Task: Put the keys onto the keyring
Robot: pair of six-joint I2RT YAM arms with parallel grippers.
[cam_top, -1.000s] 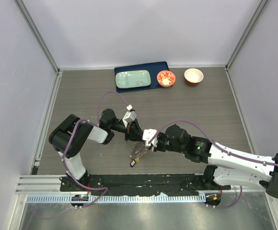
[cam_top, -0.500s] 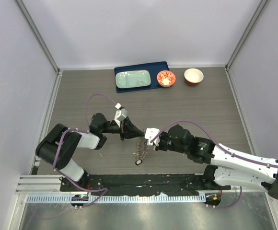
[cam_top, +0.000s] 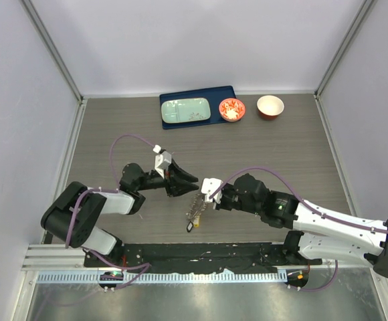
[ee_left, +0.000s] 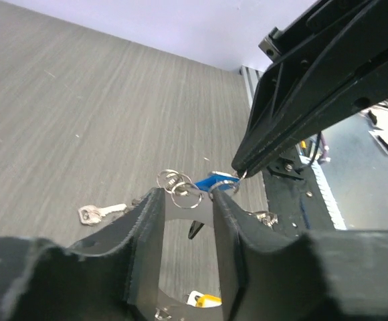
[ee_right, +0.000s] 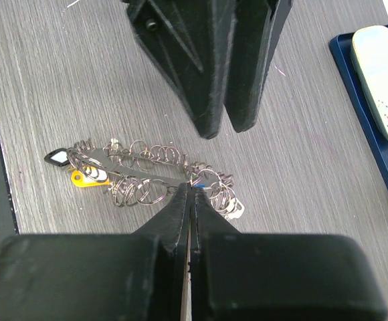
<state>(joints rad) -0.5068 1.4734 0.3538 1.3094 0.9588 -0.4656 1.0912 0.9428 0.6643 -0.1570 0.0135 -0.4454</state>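
Keyring [cam_top: 194, 211] is held up in the air above the grey wood-grain table [cam_top: 114, 127], a little toward 6 o'clock from the middle of the tabletop. It bristles with small wire loops and carries a few keys [ee_right: 83, 179]. Through the right wrist camera, a yellow-headed one and a dark-headed one hang at its 9 o'clock end. A blue-headed key [ee_left: 211, 182] shows right by the pinch point from the left wrist.

The right gripper [cam_top: 201, 198] reaches in from 4 o'clock, its two fingers pressed tight together on the keyring's upper rim. The left gripper [cam_top: 190, 179] sits at about 11 o'clock from the keyring, close but not touching. Its fingers are parted by a narrow gap with nothing between them, and its tips point toward the right gripper's tips.

One plain silver key [ee_left: 99, 212] hangs on the keyring, at 9 o'clock of the bundle in the left wrist view.

Far off at 12 o'clock, by the back edge, a blue tray [cam_top: 222, 93] carries a pale green dish [cam_top: 186, 110]. A red-and-white bowl [cam_top: 232, 110] sits at the tray's 3 o'clock edge. A red bowl with a white inside [cam_top: 270, 106] stands just beyond it at 3 o'clock.
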